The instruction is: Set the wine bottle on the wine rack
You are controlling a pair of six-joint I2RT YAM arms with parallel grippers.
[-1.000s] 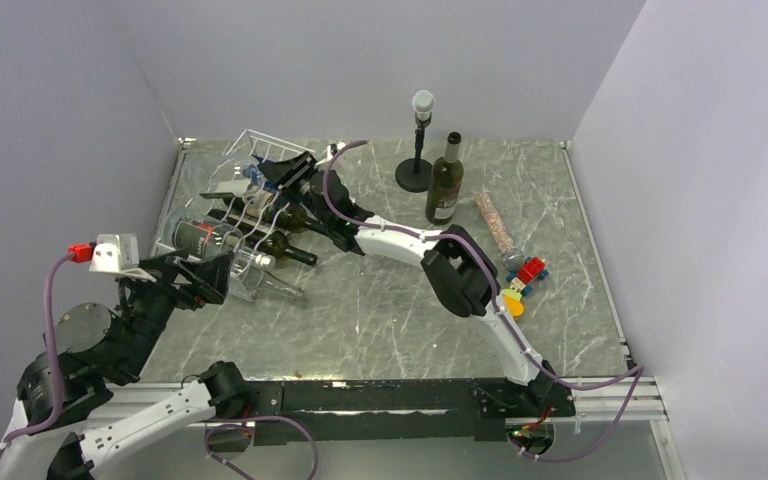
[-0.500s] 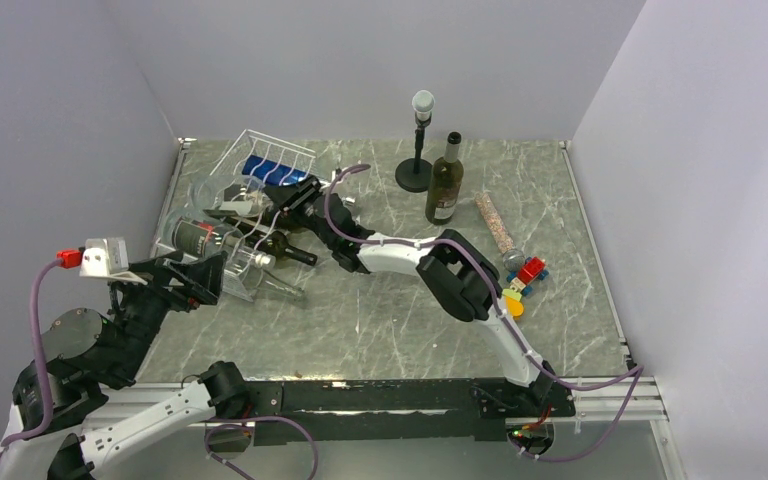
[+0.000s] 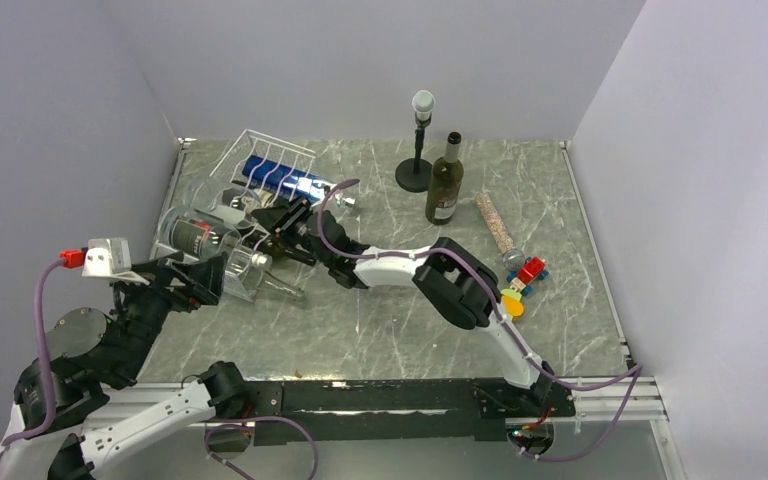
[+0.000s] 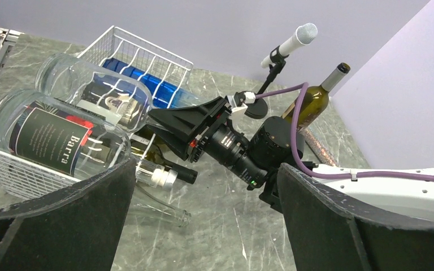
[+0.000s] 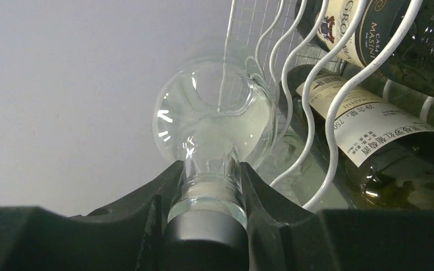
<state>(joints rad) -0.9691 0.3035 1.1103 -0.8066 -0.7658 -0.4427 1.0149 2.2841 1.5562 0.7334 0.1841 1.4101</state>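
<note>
Right pincer [image 3: 285, 215]: clenched on the neck of the clear wine bottle [image 4: 93, 90], just under its dark cap.
Bottle position: at the wine rack [image 3: 270, 152], far-left on the table [image 3: 410, 300], beside a "Barra" bottle [image 4: 51, 141].
Long axis: lying flat, with base toward 10 o'clock from the pincer and neck toward 4 o'clock.
Seating: cannot tell whether it rests fully on the wires.
Left pincer [image 3: 198, 278]: released, empty, at 7 o'clock of the rack.
Nearer arm: the right.
Likely next: settle the bottle, then let go.

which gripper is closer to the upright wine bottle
Right. The right gripper, shut on a clear bottle at the wine rack, is left of the upright wine bottle; the open left gripper sits farther left.
</note>
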